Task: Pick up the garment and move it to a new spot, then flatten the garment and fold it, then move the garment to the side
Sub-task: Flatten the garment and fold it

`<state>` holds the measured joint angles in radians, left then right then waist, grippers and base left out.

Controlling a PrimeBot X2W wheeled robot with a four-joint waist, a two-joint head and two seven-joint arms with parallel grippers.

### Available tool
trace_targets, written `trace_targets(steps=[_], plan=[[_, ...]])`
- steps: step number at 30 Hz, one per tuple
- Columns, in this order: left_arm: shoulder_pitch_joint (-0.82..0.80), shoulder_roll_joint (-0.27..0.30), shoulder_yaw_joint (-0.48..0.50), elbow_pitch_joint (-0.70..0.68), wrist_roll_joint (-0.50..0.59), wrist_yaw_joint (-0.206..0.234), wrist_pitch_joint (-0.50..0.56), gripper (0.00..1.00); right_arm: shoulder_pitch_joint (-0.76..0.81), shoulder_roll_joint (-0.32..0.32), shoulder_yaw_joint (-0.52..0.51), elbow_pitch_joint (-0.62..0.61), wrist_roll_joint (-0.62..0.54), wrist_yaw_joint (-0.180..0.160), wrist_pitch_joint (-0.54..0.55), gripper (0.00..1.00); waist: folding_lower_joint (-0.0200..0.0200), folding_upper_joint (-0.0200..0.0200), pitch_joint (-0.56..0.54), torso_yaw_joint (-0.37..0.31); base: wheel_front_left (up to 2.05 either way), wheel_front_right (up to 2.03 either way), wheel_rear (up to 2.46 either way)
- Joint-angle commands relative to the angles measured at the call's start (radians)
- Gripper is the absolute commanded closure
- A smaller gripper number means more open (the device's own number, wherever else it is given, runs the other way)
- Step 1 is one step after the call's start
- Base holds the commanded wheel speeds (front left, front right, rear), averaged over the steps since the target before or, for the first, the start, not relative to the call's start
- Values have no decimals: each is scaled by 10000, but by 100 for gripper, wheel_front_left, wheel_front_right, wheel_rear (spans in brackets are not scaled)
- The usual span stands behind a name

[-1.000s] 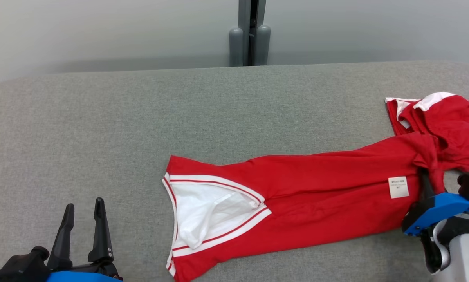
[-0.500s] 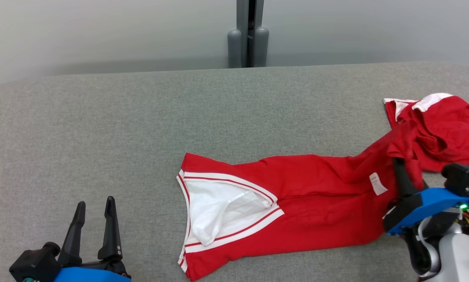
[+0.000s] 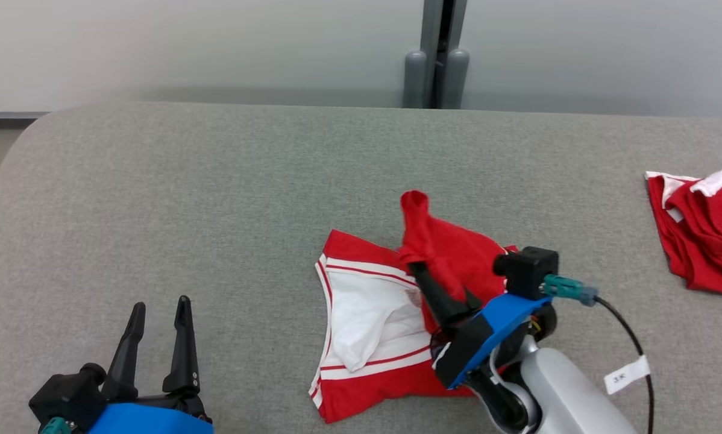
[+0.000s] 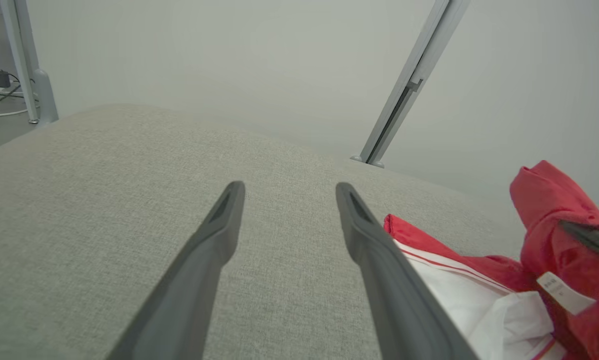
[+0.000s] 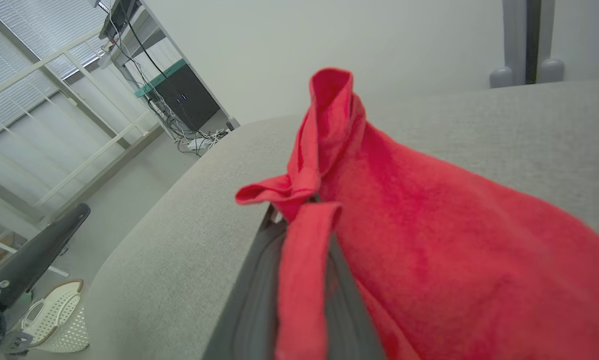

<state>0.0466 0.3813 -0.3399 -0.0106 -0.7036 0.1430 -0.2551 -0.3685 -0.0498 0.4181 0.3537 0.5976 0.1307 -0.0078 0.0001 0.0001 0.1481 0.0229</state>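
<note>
**gripquestion:** So where is the red garment [image 3: 373, 392] found right now, and by what is it held?

**foldfan:** It's laid on the grey counter [image 3: 216, 199], middle-front, with one end bunched and held up. That bunch is pinched between the closed fingers of the right gripper [image 3: 422, 272], which is angled up and away over the cloth, with the pale forearm [image 3: 569, 392] brought in from the lower right. The white V-neck end [image 3: 367, 313] is spread flat just left of that gripper.

**gripquestion:** And the other one?

**foldfan:** The left gripper [image 3: 161, 303] is parked low at the near left with its fingers spread and nothing in it, well apart from the cloth. The long axis is run left-to-right, so the collar end is pointed toward the left arm — probably best taken from that side for flattening. A second red garment [image 3: 704, 235] is heaped at the far right.
</note>
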Motion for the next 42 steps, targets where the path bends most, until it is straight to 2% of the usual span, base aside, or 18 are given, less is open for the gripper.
trace_targets(steps=[1,5,11,12,14,22,28,31,34,39,40,42], plan=[[-199,-30,-53,34,48,-19,30,0,-264,-23,413,284,320,1,-141,100,-1,-1,37,179,0,0,0],[-313,-118,-165,111,79,-78,58,0,-784,-19,1558,1271,1115,1,-436,100,-1,-1,16,573,0,0,0],[-355,-207,-286,253,91,-125,37,0,-1487,-24,2700,2743,1980,1,-906,100,-1,-1,17,916,0,0,0],[-356,-221,-295,270,96,-125,34,0,-1610,-27,2860,2967,2073,2,-987,93,-1,-1,20,941,0,0,0],[-355,-231,-304,294,101,-119,24,0,-1811,0,3295,3244,2359,2,-1079,0,-1,-1,32,971,0,0,0],[-390,-251,-428,416,126,-180,14,0,-2566,-23,4380,3347,3480,2,-1821,0,-1,-1,14,691,0,0,0],[-616,-279,-532,457,223,-204,33,0,-3219,-21,3925,4092,2545,1,-2467,0,-1,-1,-32,298,0,0,0],[-740,-320,-577,438,290,-138,51,0,-3350,-20,3151,4400,1684,1,-2571,0,-1,-1,-63,97,0,0,0],[-882,-396,-527,500,302,-87,25,0,-3138,-23,1695,4228,329,1,-2576,0,-1,-1,-101,-154,0,0,0],[-918,-600,-322,761,332,-41,-48,0,-1822,-15,-702,3305,-2040,1,-2575,0,-1,-1,-269,-545,0,0,0],[-918,-600,-322,761,332,-41,-48,0,-1822,-15,-702,3305,-2040,1,-2575,0,-1,-1,-269,-545,0,0,0],[-855,-678,-231,890,356,-82,-65,0,-1156,-15,-1532,2802,-2700,1,-2576,0,-1,-1,-356,-640,0,0,0]])
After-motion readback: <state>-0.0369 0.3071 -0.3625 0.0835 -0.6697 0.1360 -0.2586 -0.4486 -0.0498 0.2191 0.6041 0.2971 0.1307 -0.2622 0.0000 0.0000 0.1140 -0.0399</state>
